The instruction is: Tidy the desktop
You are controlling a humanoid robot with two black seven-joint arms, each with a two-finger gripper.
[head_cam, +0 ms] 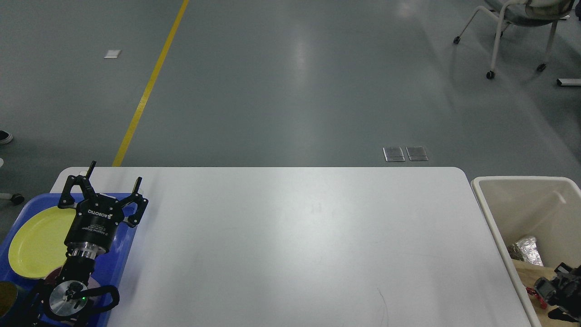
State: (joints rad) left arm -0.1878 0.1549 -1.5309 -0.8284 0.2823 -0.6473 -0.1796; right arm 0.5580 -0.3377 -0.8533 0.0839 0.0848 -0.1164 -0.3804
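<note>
White and matte, the counter [290,245] is filling the middle of the head view, its rounded far corners showing against the grey floor [290,81]. We are holding our left claw [113,181] above the counter's left edge, over a blue tray [119,263], with its two fingers spread wide apart and nothing between them. A yellow plate [36,245] is lying in that tray, just beside the claw's black body. Off the counter's right edge a beige bin [522,204] is standing, with a crumpled foil ball [524,250], brown paper [529,272] and a red wrapper [531,293] lying inside it. Our right claw [560,293] is showing only as a small dark shape at the lower right corner over the bin, and we cannot tell whether its fingers are parted or together. A yellow line [150,81] is running across the floor, and a wheeled chair [504,27] is standing at the far right
</note>
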